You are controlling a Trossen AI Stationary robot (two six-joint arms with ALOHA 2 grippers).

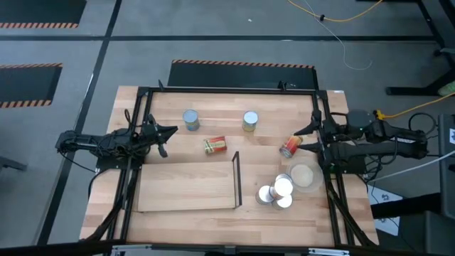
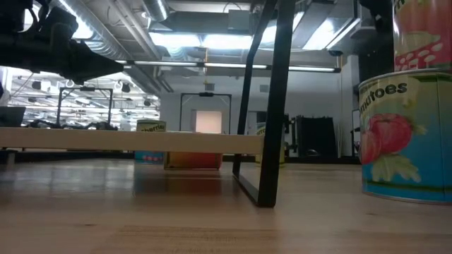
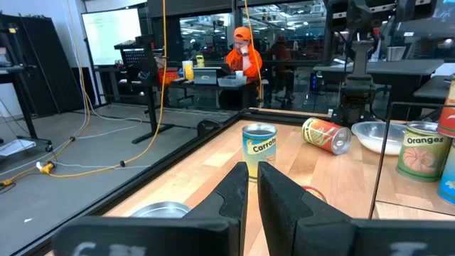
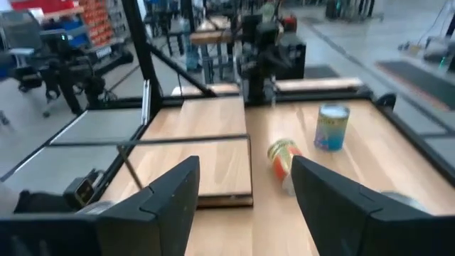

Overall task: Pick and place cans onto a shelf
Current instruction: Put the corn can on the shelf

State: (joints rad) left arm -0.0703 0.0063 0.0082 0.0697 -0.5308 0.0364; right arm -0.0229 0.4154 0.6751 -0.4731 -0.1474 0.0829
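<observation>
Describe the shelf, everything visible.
The shelf is a flat rectangular board of pale wood lying on the tabletop near its front edge, left of centre. A thin black upright frame stands at its right short end. In the low view the board sits raised slightly above the table. Nothing rests on it; no can or gripper touches it.

My two arms are both matte black, chunky jointed segments with black cable loops hanging off them. The left gripper [image 1: 163, 140] has two slim dark wedge fingers [image 3: 283, 201] with flat faces. The right gripper [image 1: 307, 137] has wider, blocky black fingers [image 4: 168, 197] with angled tips.
</observation>
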